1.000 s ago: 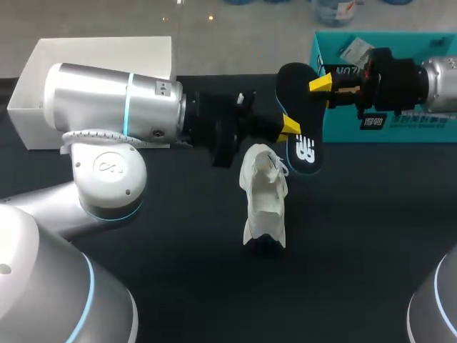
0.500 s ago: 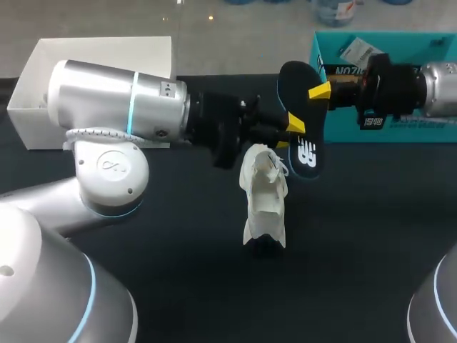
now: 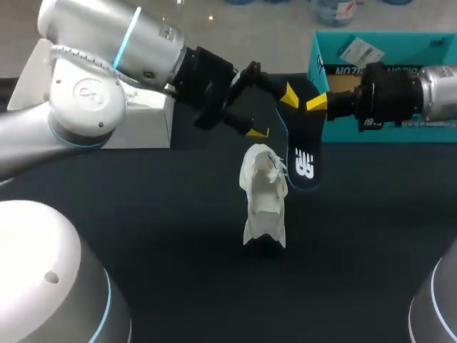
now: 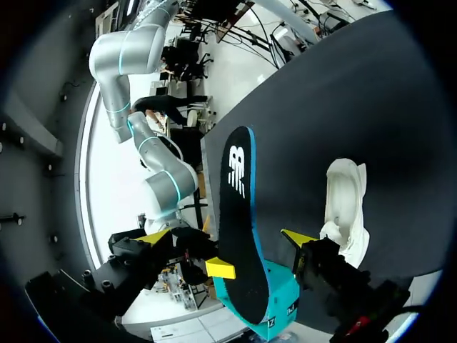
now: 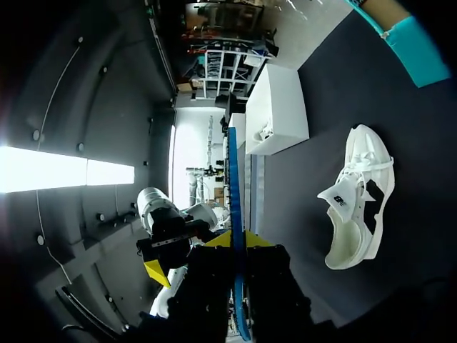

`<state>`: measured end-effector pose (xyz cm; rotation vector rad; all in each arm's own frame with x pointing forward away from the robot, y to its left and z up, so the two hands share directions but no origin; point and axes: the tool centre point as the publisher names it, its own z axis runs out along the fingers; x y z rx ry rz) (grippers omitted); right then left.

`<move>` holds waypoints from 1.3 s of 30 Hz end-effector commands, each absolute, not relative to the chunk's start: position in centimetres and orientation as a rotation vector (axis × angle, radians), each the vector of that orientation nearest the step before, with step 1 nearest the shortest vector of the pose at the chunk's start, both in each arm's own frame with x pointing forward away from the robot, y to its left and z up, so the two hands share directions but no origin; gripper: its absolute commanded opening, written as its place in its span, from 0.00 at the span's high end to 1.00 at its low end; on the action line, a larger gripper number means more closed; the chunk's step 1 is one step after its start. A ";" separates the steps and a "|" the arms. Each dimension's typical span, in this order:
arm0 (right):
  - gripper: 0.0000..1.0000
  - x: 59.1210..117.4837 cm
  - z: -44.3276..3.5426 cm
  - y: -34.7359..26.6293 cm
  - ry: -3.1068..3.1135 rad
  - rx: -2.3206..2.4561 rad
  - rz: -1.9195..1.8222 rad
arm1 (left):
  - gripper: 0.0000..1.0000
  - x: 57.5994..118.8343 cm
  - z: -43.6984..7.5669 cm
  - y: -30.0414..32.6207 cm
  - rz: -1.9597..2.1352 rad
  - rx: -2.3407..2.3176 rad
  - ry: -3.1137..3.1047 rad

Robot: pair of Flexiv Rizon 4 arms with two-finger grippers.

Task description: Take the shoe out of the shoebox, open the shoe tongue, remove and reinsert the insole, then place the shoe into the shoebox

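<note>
Shoe [image 3: 264, 196] on table [image 3: 164, 214] near shoebox [image 3: 423, 133]; right fingers [image 3: 316, 102] pinch insole [image 3: 303, 153].

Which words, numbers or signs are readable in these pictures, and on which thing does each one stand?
Only part of the shoebox print reads clearly enough to quote.
On the insole: white logo mark, no words.
On the shoebox wall: white print, partly hidden, "NOZI" readable.
On the tag in the shoebox: too small.
On the shoe tongue: dark mark, blurred.
</note>
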<state>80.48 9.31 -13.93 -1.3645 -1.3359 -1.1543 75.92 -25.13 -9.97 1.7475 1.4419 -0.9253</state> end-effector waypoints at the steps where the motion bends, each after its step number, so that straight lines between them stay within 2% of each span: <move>1: 1.00 80.6 -14.1 9.8 -1.345 -1.381 -1.134 | 0.00 76.7 -8.5 -25.5 -0.778 1.999 1.591; 6: 1.00 80.6 -14.2 10.0 -1.346 -1.385 -1.133 | 0.00 77.2 -7.6 -25.9 -0.655 2.082 1.637; 21: 1.00 80.8 -15.0 11.0 -1.331 -1.362 -1.120 | 0.00 77.2 -7.3 -26.0 -0.661 2.085 1.651; 28: 1.00 81.0 -15.0 11.0 -1.345 -1.378 -1.110 | 0.00 76.9 -5.8 -26.8 -0.472 2.025 1.892; 39: 1.00 80.9 -14.9 10.9 -1.342 -1.392 -1.126 | 0.00 76.8 -7.3 -27.3 -0.336 2.183 1.933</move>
